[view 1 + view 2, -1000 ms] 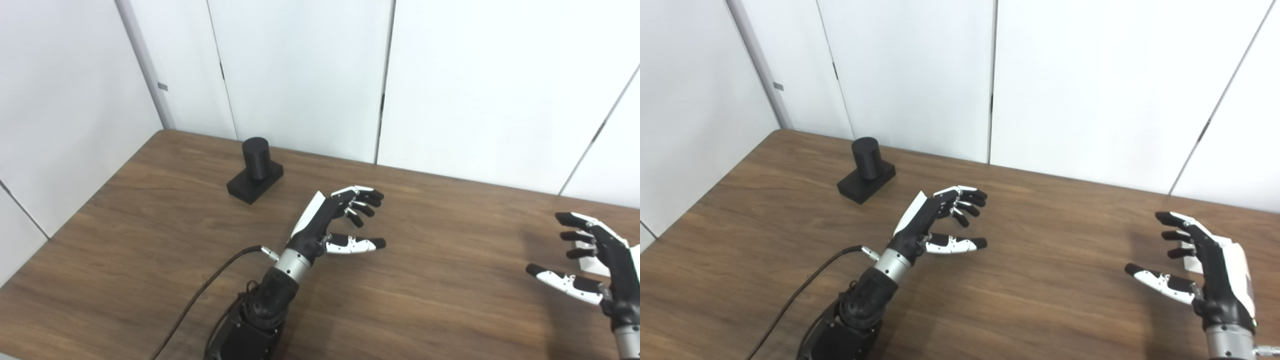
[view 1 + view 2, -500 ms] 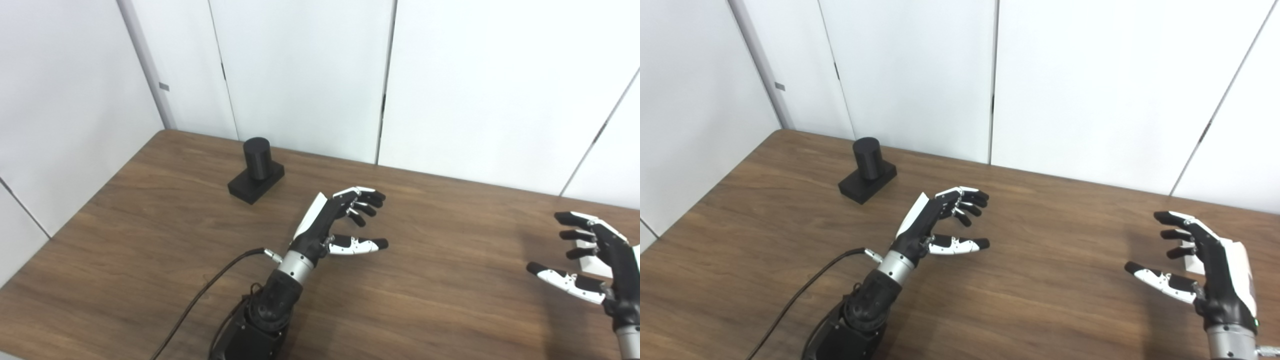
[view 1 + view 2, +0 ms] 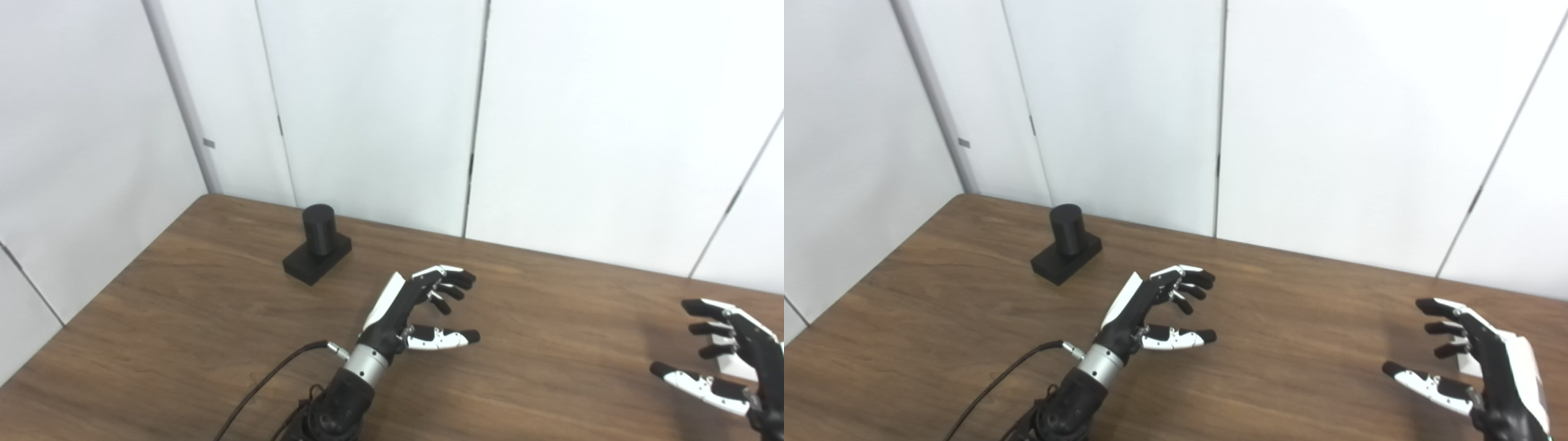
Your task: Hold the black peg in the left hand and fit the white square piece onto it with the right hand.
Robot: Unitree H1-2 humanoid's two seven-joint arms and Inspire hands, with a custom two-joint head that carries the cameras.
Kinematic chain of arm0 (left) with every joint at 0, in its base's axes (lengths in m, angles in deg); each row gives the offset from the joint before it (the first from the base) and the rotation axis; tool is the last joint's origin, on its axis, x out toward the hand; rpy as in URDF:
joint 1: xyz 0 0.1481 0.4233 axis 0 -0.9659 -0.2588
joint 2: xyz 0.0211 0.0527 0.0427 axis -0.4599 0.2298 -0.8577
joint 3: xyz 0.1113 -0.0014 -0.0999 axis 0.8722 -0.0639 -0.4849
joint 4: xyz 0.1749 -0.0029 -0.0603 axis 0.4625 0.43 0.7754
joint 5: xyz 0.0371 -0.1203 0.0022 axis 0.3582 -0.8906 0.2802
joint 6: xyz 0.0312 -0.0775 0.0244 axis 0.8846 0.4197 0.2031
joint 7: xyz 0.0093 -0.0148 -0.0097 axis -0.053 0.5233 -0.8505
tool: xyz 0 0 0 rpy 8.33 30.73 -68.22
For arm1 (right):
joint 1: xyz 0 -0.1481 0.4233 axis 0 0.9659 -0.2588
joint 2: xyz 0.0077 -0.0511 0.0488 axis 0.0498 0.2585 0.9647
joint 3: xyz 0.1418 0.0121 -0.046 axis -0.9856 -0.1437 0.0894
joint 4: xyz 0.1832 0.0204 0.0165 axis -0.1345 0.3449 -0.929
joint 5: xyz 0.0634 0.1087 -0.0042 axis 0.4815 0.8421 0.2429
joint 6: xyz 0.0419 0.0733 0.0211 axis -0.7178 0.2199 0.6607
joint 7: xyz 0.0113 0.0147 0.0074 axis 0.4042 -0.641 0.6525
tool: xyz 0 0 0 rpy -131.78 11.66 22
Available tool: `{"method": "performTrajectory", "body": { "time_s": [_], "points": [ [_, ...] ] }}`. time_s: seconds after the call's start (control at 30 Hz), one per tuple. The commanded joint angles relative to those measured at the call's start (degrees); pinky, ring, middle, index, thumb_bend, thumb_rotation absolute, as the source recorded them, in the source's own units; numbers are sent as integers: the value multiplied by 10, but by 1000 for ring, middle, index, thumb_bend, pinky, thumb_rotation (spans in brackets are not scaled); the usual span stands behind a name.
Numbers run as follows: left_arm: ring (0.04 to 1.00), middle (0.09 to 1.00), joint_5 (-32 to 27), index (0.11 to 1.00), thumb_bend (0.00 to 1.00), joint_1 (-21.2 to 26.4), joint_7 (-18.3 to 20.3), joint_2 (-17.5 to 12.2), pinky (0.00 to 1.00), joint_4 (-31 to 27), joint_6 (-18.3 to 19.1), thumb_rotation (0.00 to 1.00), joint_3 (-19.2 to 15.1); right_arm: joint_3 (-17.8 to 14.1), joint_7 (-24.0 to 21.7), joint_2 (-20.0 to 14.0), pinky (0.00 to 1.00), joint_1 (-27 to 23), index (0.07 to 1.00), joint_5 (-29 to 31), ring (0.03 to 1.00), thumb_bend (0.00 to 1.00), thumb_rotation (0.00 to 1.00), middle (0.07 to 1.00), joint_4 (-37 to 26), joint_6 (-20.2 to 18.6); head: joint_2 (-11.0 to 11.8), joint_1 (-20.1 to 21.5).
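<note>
The black peg (image 3: 320, 228), a short cylinder on a square black base (image 3: 316, 264), stands upright at the table's far left. My left hand (image 3: 422, 306) hovers open over the middle of the table, to the right of the peg and nearer me, holding nothing. My right hand (image 3: 726, 361) is open at the right edge, fingers spread. The white square piece (image 3: 735, 366) lies on the table just behind that hand's fingers, mostly hidden by them; in the right eye view only a white corner (image 3: 1471, 365) shows.
The brown wooden table (image 3: 214, 318) is bounded by white wall panels behind and to the left. A black cable (image 3: 269, 386) runs from my left wrist down to the bottom edge.
The whole picture has shifted downward, so the camera has tilted up. Both hands hold about the same pose and stay open; peg and white piece have not moved.
</note>
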State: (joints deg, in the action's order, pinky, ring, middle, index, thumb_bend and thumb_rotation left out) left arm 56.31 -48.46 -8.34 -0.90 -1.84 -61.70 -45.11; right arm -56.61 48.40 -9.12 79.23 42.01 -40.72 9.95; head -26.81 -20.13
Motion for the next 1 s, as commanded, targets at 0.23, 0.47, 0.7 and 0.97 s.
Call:
{"method": "performTrajectory", "body": {
  "time_s": [0.23,0.47,0.7,0.97],
  "points": [
    [666,716,-3,708,743,22,-4,2,530,-4,-19,23,3,-4,2,-6,500,-14,685,1,663,644,0,729,-28,8,0,0],
    [652,709,26,701,758,20,-31,4,518,-23,-12,40,-3,-3,1,-6,489,-13,678,3,658,647,0,724,-31,9,-2,-1],
    [690,735,35,716,751,22,-28,-10,560,-53,1,97,-10,-1,2,-6,482,-16,672,-4,648,655,0,715,-26,9,-1,-5],
    [677,742,37,715,765,36,-18,-48,526,-92,30,129,-25,2,8,-9,478,-23,676,-22,631,648,0,701,-28,7,4,-14]
  ]
}}
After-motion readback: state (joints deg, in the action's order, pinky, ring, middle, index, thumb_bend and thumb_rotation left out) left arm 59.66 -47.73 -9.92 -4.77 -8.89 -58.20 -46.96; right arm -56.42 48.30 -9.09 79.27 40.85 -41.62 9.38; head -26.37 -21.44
